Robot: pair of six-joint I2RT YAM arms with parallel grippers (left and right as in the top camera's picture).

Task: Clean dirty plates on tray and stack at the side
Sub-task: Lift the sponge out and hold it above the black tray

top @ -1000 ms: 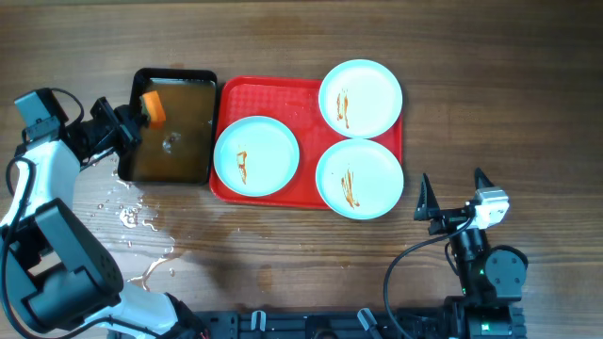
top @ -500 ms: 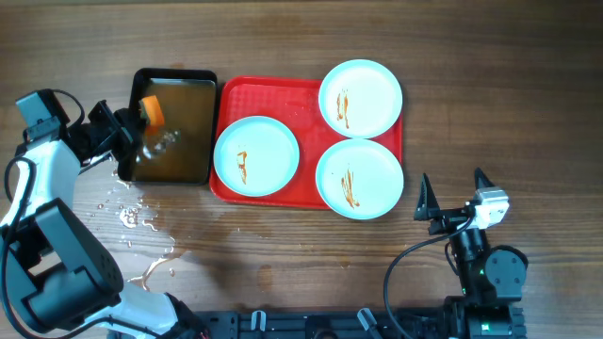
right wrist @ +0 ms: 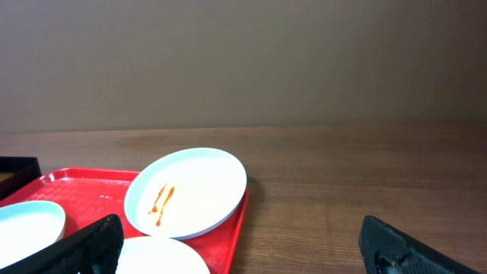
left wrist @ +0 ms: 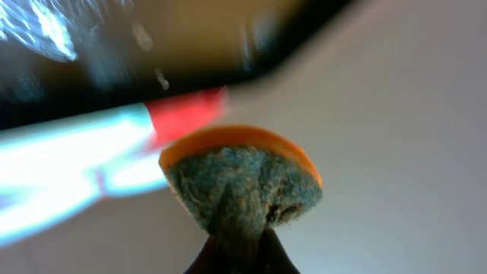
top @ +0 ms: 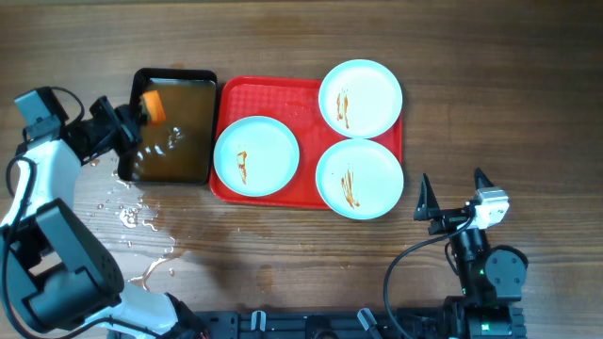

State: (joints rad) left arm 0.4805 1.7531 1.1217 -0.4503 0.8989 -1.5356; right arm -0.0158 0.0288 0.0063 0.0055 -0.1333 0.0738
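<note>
1. Overhead: the red tray [top: 268,94] sits mid-surface, with a black pan [top: 175,73] of brown water touching its left edge.
2. Three plates are on the tray: left plate [top: 256,156], top-right plate [top: 361,98] and bottom-right plate [top: 359,179]. All have orange-brown streaks and the two right ones lap over the tray rim. None is stacked.
3. My left pincer [top: 141,113] is at the pan's top-left corner, clamped on an orange sponge [top: 154,105]. I can't tell whether the sponge touches the water.
4. Water is splashed on the surface [top: 499,75] below the pan, puddles [top: 130,217].
5. My right pincer [top: 452,190] is spread wide and holds nothing. It is off the tray, near its lower-right corner.
6. Left wrist: the pincer [left wrist: 240,255] pinches the sponge [left wrist: 243,179] at its base, green scour face toward the camera and orange layer behind. The background is blurred. I see a red patch and a dark band but can't resolve more.
7. Right wrist: both fingers [right wrist: 84,245] stand far apart at the frame edges with nothing between them.
8. Ahead is the tray [right wrist: 76,180]. The streaked top-right plate [right wrist: 190,190] sits tilted on its rim, and parts of the other two plates show at lower left.
</note>
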